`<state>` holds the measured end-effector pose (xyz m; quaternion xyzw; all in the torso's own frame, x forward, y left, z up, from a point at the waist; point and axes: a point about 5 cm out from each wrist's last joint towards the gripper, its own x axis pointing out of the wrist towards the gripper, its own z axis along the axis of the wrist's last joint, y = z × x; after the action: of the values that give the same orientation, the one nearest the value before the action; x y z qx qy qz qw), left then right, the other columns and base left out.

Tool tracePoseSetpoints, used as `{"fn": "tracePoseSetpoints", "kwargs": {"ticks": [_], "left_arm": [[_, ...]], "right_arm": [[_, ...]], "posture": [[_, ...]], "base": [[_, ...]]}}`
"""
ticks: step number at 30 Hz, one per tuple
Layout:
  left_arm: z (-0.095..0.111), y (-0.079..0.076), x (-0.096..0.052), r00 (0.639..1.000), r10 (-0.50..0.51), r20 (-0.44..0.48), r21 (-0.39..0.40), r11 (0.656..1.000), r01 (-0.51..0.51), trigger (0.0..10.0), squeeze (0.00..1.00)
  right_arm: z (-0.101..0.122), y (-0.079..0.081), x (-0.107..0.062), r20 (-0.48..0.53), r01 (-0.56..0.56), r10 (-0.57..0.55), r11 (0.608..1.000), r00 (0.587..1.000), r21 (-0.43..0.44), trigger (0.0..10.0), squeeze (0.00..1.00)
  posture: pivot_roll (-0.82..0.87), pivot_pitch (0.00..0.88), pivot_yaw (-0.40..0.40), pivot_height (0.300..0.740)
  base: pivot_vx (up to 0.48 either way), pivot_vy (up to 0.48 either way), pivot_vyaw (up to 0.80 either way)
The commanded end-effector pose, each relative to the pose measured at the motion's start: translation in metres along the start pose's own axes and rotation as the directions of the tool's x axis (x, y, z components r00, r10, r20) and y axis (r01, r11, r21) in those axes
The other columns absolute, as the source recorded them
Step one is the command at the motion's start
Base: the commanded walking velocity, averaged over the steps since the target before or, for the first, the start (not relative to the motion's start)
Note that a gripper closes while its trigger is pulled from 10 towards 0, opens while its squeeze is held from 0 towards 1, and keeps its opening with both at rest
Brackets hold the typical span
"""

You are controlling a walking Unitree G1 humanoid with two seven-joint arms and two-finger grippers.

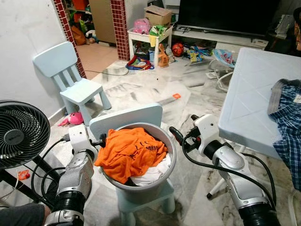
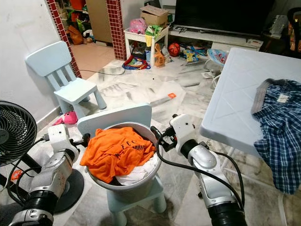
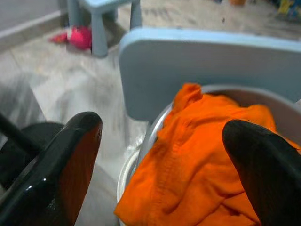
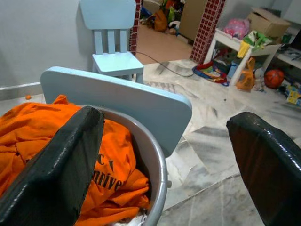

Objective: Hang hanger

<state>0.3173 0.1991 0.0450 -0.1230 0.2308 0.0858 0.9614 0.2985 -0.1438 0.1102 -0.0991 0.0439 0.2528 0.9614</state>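
Grey bucket [image 1: 165, 141]: on small pale-blue chair [image 1: 126, 117], centre front. Holds orange shirt [image 1: 129, 150] heaped over white cloth [image 1: 153, 174].
Left tool [image 3: 160, 155]: at bucket's left rim, fingers wide apart, nothing held, orange shirt between them in wrist view.
Right tool [image 4: 164, 155]: just beside bucket's right rim, wide open, empty.
White worktop [image 1: 254, 89]: robot's right, blue plaid shirt [image 1: 289, 122] draped over edge.
Black fan [image 1: 21, 132]: far left.
Second blue chair [image 1: 70, 77]: by wall.
Hanger: can't make one out.

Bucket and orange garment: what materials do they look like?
Bucket: probably plastic, smooth grey with a soft sheen along the rim; painted metal can't be ruled out. Orange garment: soft knit fabric, likely cotton jersey, matte, creased, with a stitched hem.
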Motion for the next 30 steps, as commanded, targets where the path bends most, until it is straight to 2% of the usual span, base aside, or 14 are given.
{"fn": "tracePoseSetpoints", "kwargs": {"ticks": [1, 4, 6, 10, 16, 22, 25, 30], "left_arm": [[0.006, -0.002, 0.003, 1.000, -0.007, -0.001, -0.004, 1.000, 0.007, 10.0, 0.00], [0.008, -0.005, 0.006, 1.000, -0.014, -0.013, 0.007, 1.000, 0.014, 10.0, 0.00], [0.006, -0.009, 0.006, 0.999, -0.021, -0.025, 0.012, 1.000, 0.021, 10.0, 0.00], [-0.001, -0.011, 0.007, 0.999, -0.019, -0.046, 0.007, 1.000, 0.020, 10.0, 0.00], [-0.009, -0.018, 0.008, 0.998, -0.017, -0.064, -0.014, 1.000, 0.016, 10.0, 0.00], [-0.007, -0.019, 0.008, 0.999, 0.003, -0.040, -0.026, 1.000, -0.004, 10.0, 0.00], [0.000, -0.016, 0.006, 0.999, 0.044, 0.009, -0.007, 0.999, -0.044, 10.0, 0.00], [0.003, -0.013, 0.006, 0.999, 0.040, 0.020, 0.002, 0.999, -0.040, 10.0, 0.00]], "right_arm": [[0.003, -0.001, -0.004, -0.002, -0.008, 0.008, 1.000, 1.000, -0.007, 10.0, 0.00], [0.001, -0.005, -0.014, -0.027, -0.006, 0.006, 1.000, 1.000, -0.009, 10.0, 0.00], [-0.003, -0.012, -0.028, -0.062, 0.007, -0.008, 1.000, 0.998, -0.007, 10.0, 0.00], [-0.007, -0.018, -0.045, -0.108, 0.022, -0.023, 1.000, 0.994, -0.009, 10.0, 0.00], [-0.004, -0.024, -0.071, -0.175, 0.012, -0.015, 1.000, 0.984, -0.020, 10.0, 0.00], [-0.003, -0.028, -0.087, -0.214, 0.015, -0.019, 1.000, 0.977, -0.018, 10.0, 0.00], [-0.007, -0.026, -0.095, -0.251, 0.010, -0.012, 1.000, 0.968, -0.009, 10.0, 0.00], [-0.010, -0.022, -0.095, -0.261, 0.005, -0.005, 1.000, 0.965, -0.002, 10.0, 0.00]], "posture": [[-0.16, 0.000, -0.008, 0.740], [-0.17, 0.010, -0.017, 0.740], [-0.18, 0.030, -0.026, 0.740], [-0.21, 0.057, -0.044, 0.740], [-0.25, 0.100, -0.086, 0.740], [-0.26, 0.123, -0.117, 0.740], [-0.24, 0.135, -0.128, 0.740], [-0.23, 0.132, -0.128, 0.740]], "base": [[0.000, 0.000, 0.00], [0.000, 0.000, 0.00], [0.000, 0.000, 0.00], [0.000, 0.000, 0.00], [0.000, 0.000, 0.00], [0.000, 0.000, 0.00], [0.000, 0.000, 0.00], [0.000, 0.000, 0.00]]}}
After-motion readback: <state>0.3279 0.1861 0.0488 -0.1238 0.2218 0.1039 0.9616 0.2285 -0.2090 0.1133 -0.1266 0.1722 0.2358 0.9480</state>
